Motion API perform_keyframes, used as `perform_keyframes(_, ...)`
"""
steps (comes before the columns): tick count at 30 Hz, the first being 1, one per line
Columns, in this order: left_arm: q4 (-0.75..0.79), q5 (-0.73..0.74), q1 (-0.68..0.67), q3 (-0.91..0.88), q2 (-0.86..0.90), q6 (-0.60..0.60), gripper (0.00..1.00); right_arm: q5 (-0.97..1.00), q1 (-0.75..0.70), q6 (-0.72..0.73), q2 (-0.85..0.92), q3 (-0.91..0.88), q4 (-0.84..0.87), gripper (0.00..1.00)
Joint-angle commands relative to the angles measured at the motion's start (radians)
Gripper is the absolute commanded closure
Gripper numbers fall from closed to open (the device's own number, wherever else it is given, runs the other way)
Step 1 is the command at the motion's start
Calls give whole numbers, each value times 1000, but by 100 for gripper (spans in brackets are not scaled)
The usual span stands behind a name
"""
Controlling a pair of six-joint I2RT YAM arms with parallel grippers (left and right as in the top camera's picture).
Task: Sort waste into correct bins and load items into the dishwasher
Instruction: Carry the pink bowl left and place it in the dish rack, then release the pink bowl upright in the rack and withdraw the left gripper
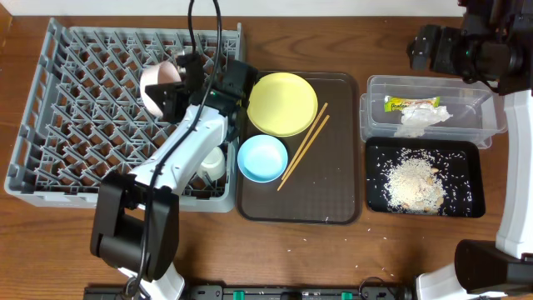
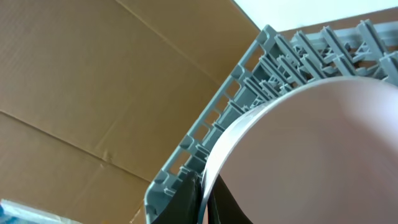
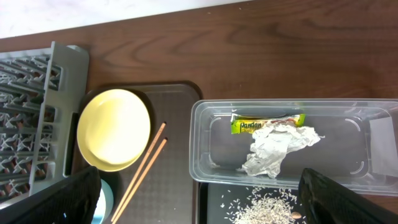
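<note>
- White bowl (image 2: 311,143) is hanging clamped in left gripper (image 1: 168,93) over dish rack (image 1: 75,125).
- Clear tub (image 3: 342,149) is holding wrapper (image 3: 249,124) and napkin (image 3: 277,149).
- Black tray (image 1: 375,206) is holding rice (image 1: 414,185).
- Right gripper (image 3: 199,177) is hanging spread wide.

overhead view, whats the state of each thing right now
white bowl: on edge, held over dish rack
left claw: shut on white bowl
right claw: open, empty
small cup: in dish rack
yellow plate: flat on brown tray
blue bowl: upright, empty
chopsticks: lying on brown tray
snack wrapper: in clear tub
napkin: crumpled, in clear tub
rice: loose in black tray
</note>
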Motion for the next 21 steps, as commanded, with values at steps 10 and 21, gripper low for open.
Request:
perform_keyframes(10,80,-39,-101,-42,19,-73,93,-4,8,11,3,-3,-1,1)
perform_keyframes(21,83,-44,-91,-42,82,-78,93,-4,8,11,3,-3,-1,1)
